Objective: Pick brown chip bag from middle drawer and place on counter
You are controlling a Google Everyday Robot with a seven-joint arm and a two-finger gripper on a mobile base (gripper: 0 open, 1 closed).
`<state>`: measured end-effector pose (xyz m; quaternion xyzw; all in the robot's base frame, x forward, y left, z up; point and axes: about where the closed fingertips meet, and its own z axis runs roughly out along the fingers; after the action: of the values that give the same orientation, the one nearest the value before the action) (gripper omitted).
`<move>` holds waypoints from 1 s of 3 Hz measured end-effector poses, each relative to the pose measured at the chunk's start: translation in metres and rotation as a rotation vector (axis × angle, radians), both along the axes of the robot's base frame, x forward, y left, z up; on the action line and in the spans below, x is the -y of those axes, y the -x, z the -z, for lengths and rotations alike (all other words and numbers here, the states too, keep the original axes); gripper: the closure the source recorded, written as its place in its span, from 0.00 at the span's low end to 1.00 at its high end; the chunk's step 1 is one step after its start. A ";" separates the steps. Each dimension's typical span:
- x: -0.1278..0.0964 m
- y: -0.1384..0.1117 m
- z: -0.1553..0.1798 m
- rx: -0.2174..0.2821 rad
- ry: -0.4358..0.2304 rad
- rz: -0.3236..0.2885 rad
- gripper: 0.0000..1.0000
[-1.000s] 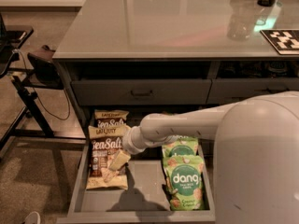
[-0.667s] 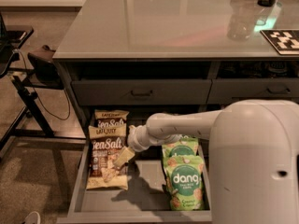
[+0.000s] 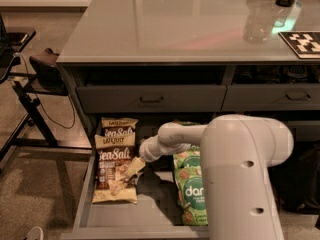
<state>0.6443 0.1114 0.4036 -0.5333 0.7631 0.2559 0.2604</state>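
Grey-green counter (image 3: 165, 24) at 12 o'clock holds no bag yet; below it the middle drawer (image 3: 150, 211) stands open, the brown chip bag (image 3: 112, 176) lying flat at its 9 o'clock side. At the bag's 3 o'clock edge sits the gripper (image 3: 131, 169); it is open and has not closed on the bag yet, so lifting and placing likely remain

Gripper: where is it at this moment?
In the camera view, the gripper is down in the open middle drawer, at the right edge of the nearer brown chip bag, left of the green pouch.
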 end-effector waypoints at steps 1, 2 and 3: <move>-0.021 -0.006 0.017 -0.020 -0.022 -0.024 0.00; -0.042 0.001 0.022 -0.031 -0.058 -0.036 0.00; -0.070 0.008 0.002 -0.010 -0.021 -0.010 0.00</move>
<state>0.6368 0.1815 0.4020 -0.5331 0.7589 0.2679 0.2608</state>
